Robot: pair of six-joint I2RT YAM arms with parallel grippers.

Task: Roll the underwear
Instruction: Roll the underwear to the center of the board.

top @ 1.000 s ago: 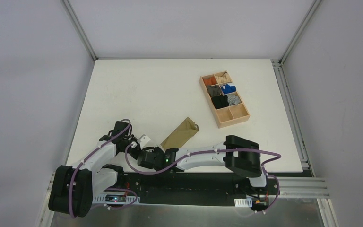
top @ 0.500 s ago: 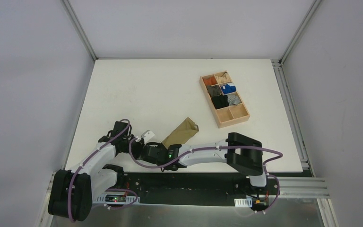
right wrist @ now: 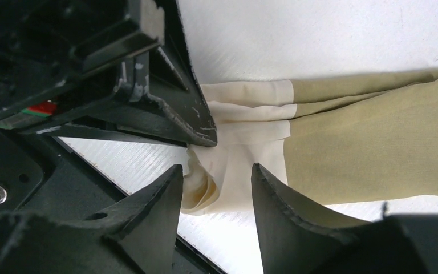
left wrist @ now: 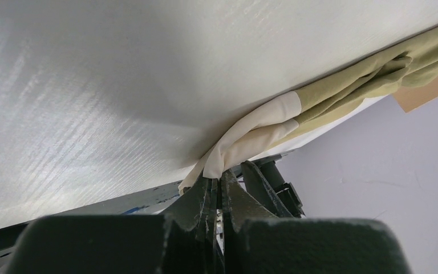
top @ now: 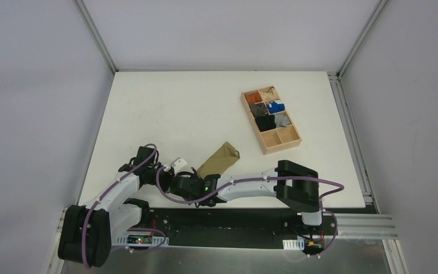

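1. Left gripper: clamped on the cream waistband, at the near edge of the table.
2. Right gripper: jaws apart, straddling the same waistband end.
3. Underwear: folded strip, long axis near-left to far-right, waistband nearest. Judged light, limp and slack; best held at the firmer waistband.

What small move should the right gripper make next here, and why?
Probably close the right gripper on the waistband: its jaws stand open astride the cream end of the underwear, right beside the left gripper, which is pinching it.
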